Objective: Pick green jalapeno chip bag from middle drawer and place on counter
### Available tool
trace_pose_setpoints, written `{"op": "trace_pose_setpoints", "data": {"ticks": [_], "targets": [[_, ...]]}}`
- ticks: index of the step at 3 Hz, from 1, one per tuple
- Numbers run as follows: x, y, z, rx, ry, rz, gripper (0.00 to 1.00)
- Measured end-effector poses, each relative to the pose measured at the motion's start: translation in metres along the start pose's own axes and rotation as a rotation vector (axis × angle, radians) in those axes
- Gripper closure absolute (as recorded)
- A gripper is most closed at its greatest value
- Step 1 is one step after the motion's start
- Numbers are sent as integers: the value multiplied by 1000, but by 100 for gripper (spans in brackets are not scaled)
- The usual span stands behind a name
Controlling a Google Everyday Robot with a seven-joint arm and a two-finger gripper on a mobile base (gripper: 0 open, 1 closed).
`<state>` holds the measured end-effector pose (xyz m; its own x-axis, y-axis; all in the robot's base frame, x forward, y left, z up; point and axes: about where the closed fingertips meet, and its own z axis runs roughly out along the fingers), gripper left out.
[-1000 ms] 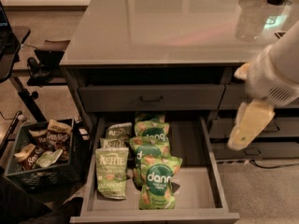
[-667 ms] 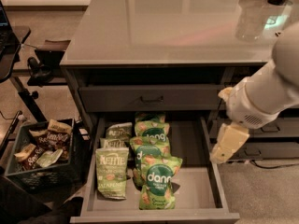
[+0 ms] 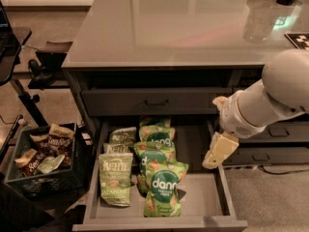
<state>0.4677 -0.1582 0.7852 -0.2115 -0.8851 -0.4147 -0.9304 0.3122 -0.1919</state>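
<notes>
The middle drawer (image 3: 203,197) is pulled open below the counter (image 3: 178,28). The pale green jalapeno chip bag (image 3: 116,178) with white "KETTLE" lettering stands at the drawer's front left. More Kettle-type bags (image 3: 122,137) lie behind it. A column of brighter green "dang" bags (image 3: 161,185) lies beside it at the middle. My gripper (image 3: 216,152) hangs from the white arm (image 3: 270,98) over the drawer's right side wall, well right of the chip bag and not touching it.
A closed drawer with a bar handle (image 3: 157,102) sits above the open one. More handled drawers (image 3: 277,132) are at the right behind my arm. A black crate of snack bags (image 3: 41,156) stands on the floor at the left, beside a dark stand (image 3: 29,71).
My arm and gripper have moved left and down from the right edge of the view to the drawer's right side. The bags have not moved.
</notes>
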Motion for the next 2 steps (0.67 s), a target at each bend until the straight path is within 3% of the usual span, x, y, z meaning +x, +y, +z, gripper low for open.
{"op": "trace_pose_setpoints", "data": {"ticks": [1,2], "targets": [[-1,5,40,-14,-39,2,0],[-13,5,123,-49,-125,-2,0]]}}
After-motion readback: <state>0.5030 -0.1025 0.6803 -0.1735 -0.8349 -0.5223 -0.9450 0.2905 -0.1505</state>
